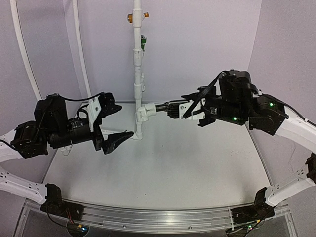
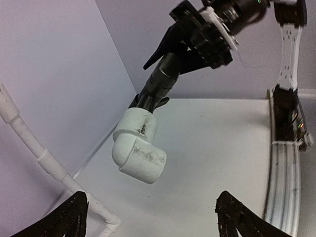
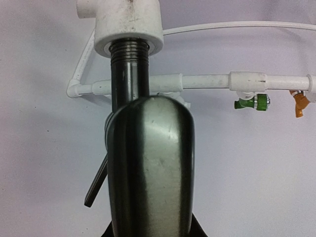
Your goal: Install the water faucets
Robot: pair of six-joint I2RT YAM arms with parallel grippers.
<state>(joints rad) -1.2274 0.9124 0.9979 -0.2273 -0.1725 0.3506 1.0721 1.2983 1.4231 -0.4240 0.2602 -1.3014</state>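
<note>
A black tap [image 1: 165, 107] is being gripped firmly by the right gripper [image 1: 180, 109] and held level, with its threaded end in a loose white elbow [image 1: 144, 113], clear of the upright pipe [image 1: 138, 59]. The left gripper [image 1: 118, 123] is being held wide apart, empty, beside the pipe.

**Pale table, one pipe standing**

The flat off-white tabletop [image 1: 173, 163] carries a tall white plastic pipe [image 1: 138, 74]. The pipe stands upright, its foot near the far edge at mid-width. A ribbed aluminium rail [image 1: 163, 218] runs along the near edge. Two black arm bases sit there, the left base [image 1: 52, 196] and the right base [image 1: 256, 210].
</note>
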